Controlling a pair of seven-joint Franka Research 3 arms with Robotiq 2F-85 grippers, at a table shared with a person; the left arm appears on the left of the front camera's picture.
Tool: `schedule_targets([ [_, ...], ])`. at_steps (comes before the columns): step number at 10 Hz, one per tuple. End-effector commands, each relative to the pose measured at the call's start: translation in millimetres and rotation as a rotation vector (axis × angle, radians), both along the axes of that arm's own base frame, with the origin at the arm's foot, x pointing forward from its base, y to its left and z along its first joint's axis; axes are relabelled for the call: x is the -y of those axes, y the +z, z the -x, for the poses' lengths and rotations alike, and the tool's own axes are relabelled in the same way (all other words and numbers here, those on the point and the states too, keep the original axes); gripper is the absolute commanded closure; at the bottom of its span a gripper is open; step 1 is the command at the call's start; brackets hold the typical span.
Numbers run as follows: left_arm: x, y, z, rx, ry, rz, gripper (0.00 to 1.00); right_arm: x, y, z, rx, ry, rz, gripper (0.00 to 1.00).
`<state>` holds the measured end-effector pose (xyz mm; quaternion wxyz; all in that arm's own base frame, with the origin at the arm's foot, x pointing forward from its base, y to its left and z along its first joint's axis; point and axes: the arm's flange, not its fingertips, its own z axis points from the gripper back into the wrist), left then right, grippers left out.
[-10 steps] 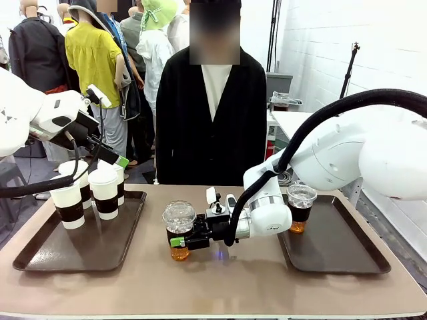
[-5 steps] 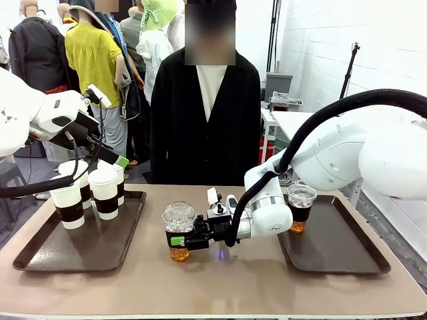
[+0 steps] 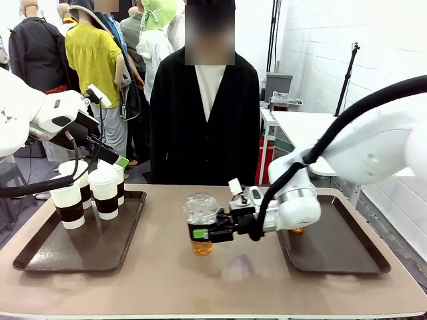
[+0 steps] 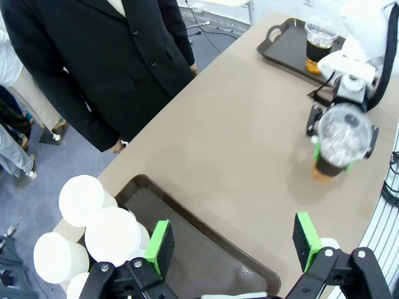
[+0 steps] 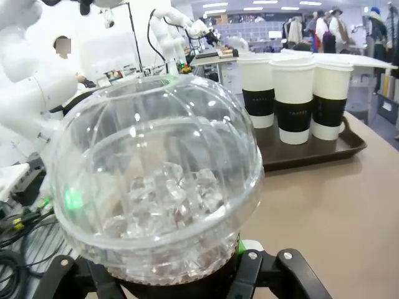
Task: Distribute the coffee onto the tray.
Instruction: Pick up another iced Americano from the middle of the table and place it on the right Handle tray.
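Worktop w/ two trays: our right pincer (image 3: 200, 233) clamps a dome-lidded iced coffee (image 3: 201, 223), lifted clear for carrying; left pincer (image 4: 234, 243) gapes wide.

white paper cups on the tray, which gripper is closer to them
Left. The left gripper hangs open just above the white paper cups on the left tray. The right gripper is over mid-table, shut on a clear iced drink cup.
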<state>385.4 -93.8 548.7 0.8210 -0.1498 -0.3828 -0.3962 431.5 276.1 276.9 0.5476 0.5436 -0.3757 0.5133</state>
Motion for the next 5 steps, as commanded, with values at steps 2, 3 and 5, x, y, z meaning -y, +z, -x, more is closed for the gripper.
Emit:
schedule_targets([
  [2, -2, 0, 0, -0.006, -0.004, -0.005, 0.00, 76, 37, 19, -0.040, -0.004, 0.015, 0.36],
  [3, -2, 0, 0, -0.006, -0.004, -0.005, 0.00, 97, 43, 22, -0.027, -0.013, 0.008, 0.36],
  [5, -2, 0, 0, -0.006, -0.004, -0.005, 0.00, 143, 52, 30, -0.003, -0.073, 0.028, 0.36],
])
